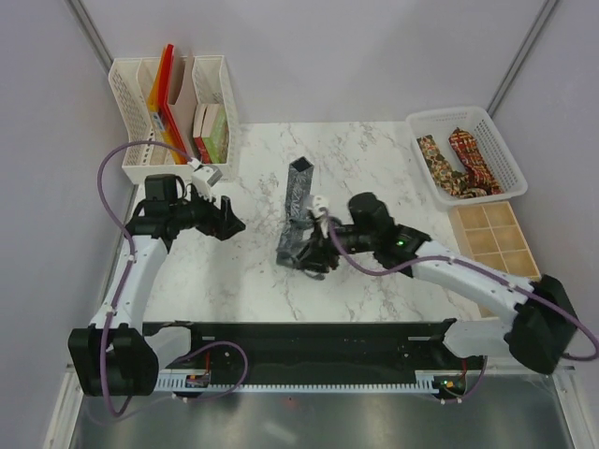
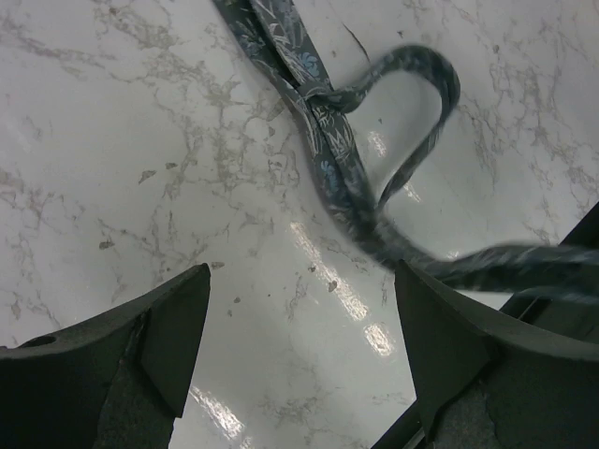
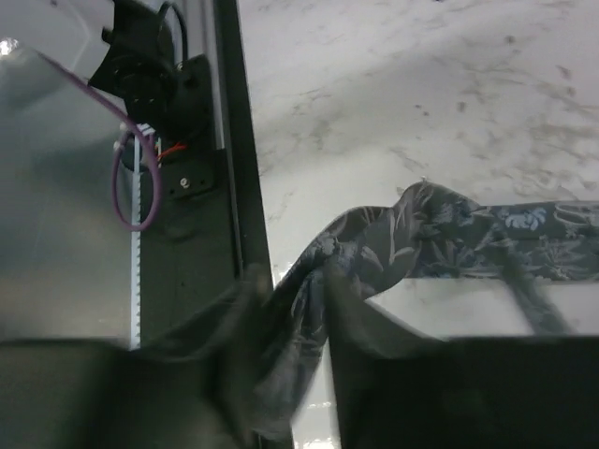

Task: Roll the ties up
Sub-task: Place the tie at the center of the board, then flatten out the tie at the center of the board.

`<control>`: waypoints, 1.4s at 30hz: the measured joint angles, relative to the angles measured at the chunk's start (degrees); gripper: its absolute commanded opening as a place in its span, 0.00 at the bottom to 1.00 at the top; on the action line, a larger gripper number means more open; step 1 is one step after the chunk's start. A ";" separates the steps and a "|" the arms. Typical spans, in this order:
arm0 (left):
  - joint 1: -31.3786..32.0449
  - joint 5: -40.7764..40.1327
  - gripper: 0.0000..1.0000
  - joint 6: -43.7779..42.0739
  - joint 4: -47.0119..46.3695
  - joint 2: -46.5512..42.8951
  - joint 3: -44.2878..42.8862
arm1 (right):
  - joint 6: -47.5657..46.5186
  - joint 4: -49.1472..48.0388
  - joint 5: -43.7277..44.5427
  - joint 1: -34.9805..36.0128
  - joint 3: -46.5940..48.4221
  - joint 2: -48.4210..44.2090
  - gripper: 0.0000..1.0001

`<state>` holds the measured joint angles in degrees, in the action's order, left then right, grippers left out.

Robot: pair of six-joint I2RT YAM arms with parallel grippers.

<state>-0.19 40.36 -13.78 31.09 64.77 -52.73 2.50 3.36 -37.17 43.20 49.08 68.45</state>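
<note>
A dark grey-green tie (image 1: 299,198) lies mid-table, its lower end bunched under my right gripper (image 1: 314,254). In the right wrist view the tie (image 3: 449,229) runs in from the right and hangs between the fingers of that gripper (image 3: 290,281). The jaws stand slightly apart, a strip of table shows beside the cloth, and one finger is blurred. My left gripper (image 1: 229,224) is open to the left of the tie with only marble between its fingers (image 2: 299,271). The tie (image 2: 328,140) loops ahead of it and passes by its right finger. A brown-gold tie (image 1: 432,159) and a red tie (image 1: 473,159) lie in the basket.
The white basket (image 1: 505,154) sits at the back right, and a wooden compartment tray (image 1: 491,238) lies in front of it. A white rack (image 1: 126,94) with coloured folders stands at the back left. A black rail (image 1: 299,341) runs along the near edge.
</note>
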 measured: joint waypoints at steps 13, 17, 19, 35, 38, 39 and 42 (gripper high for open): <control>-2.73 2.01 0.88 -10.14 10.45 -0.11 -3.06 | 7.10 -1.90 -1.57 -18.10 33.07 27.65 0.64; 8.48 0.57 0.87 -20.09 16.17 -0.09 -1.75 | 8.07 -3.32 1.92 -18.67 34.45 37.24 0.59; 12.90 -0.83 0.87 -23.08 17.84 -0.33 -0.39 | 8.98 -3.85 3.48 -17.53 34.45 42.64 0.58; 18.60 -7.39 0.80 -34.75 24.57 2.23 3.54 | 14.51 -6.78 15.06 -14.88 43.56 62.71 0.50; 18.60 -7.43 0.79 -34.75 24.57 3.98 3.52 | 17.84 -7.80 16.11 -16.02 41.38 62.45 0.49; 18.64 -7.48 0.79 -34.75 24.52 4.44 3.52 | 19.10 -8.20 16.48 -16.65 40.17 61.79 0.49; 18.64 -7.52 0.79 -34.73 24.48 5.44 3.26 | 21.84 -8.04 16.76 -19.30 36.28 59.21 0.44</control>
<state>18.46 32.84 -48.51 55.57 70.22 -49.47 24.34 -4.69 -20.40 23.90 85.36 127.66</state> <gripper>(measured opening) 0.795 0.480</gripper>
